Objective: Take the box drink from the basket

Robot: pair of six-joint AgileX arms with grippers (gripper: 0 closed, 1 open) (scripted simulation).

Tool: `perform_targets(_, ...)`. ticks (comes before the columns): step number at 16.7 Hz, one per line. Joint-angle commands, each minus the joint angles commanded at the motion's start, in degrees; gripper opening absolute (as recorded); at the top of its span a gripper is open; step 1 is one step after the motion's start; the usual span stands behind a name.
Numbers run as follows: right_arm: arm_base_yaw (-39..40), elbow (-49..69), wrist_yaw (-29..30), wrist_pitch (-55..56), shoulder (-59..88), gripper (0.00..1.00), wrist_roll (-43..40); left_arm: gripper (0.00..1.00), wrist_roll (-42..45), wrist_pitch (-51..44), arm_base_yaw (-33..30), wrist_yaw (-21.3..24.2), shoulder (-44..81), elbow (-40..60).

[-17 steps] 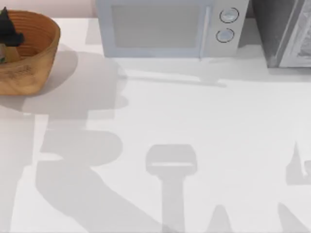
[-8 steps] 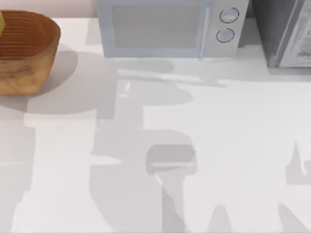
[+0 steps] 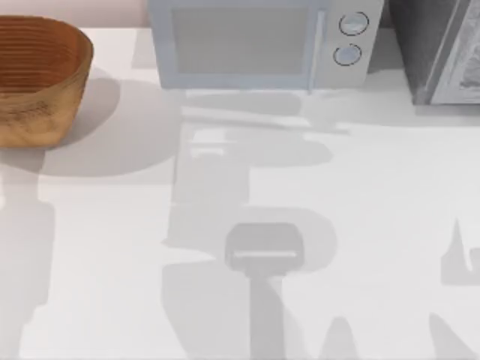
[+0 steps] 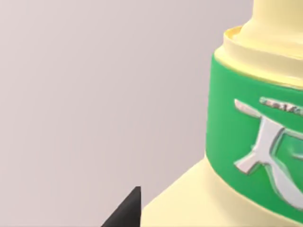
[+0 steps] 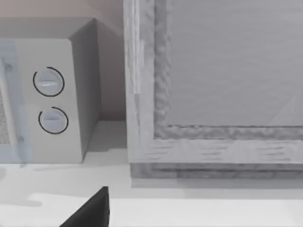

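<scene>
Basket (image 3: 37, 79): table's far left corner, cut off by frame.
Box drink (image 4: 246, 142): close against left wrist camera, mostly cropped.
Left gripper grip: cannot tell.
Right gripper grip: cannot tell.

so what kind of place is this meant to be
Most likely a rendered kitchen counter. A microwave with two round dials stands at the back of a white table, a woven basket sits at the far left, and the left wrist view shows a box drink close up.

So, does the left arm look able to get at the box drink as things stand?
Probably yes. The box drink sits very close before the left wrist camera, and it is not inside the basket, so no basket wall stands between.
</scene>
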Motion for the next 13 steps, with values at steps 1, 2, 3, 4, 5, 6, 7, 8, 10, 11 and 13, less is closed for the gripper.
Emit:
perform_targets(1, 0.0, 0.0, 0.0, 0.0, 0.0, 1.0, 0.0, 0.0, -0.04, -0.23, -0.05, -0.04, -0.41, -0.36)
perform_targets(2, 0.0, 0.0, 0.0, 0.0, 0.0, 1.0, 0.0, 0.0, -0.1, -0.67, -0.14, -0.12, -1.26, -1.11)
perform_targets(3, 0.0, 0.0, 0.0, 0.0, 0.0, 1.0, 0.0, 0.0, -0.17, -1.25, -0.28, -0.24, -2.55, -2.15)
perform_targets(4, 0.0, 0.0, 0.0, 0.0, 0.0, 1.0, 0.0, 0.0, -0.24, -1.93, -0.45, -0.4, -4.29, -3.48)
perform_targets(5, 0.0, 0.0, 0.0, 0.0, 0.0, 1.0, 0.0, 0.0, -0.3, -2.7, -0.65, -0.58, -6.47, -5.04)
perform_targets(6, 0.0, 0.0, 0.0, 0.0, 0.0, 1.0, 0.0, 0.0, -0.34, -3.53, -0.88, -0.8, -9.05, -6.82)
perform_targets(7, 0.0, 0.0, 0.0, 0.0, 0.0, 1.0, 0.0, 0.0, -0.37, -4.44, -1.14, -1.05, -11.98, -8.76)
perform_targets(8, 0.0, 0.0, 0.0, 0.0, 0.0, 1.0, 0.0, 0.0, -0.41, -5.44, -1.41, -1.34, -15.22, -10.86)
perform_targets(10, 0.0, 0.0, 0.0, 0.0, 0.0, 1.0, 0.0, 0.0, -0.49, -7.73, -2.0, -2.0, -22.52, -15.59)
perform_targets(11, 0.0, 0.0, 0.0, 0.0, 0.0, 1.0, 0.0, 0.0, -0.54, -9.0, -2.32, -2.38, -26.51, -18.24)
perform_targets(13, 0.0, 0.0, 0.0, 0.0, 0.0, 1.0, 0.0, 0.0, -0.62, -11.75, -3.0, -3.2, -35.13, -23.94)
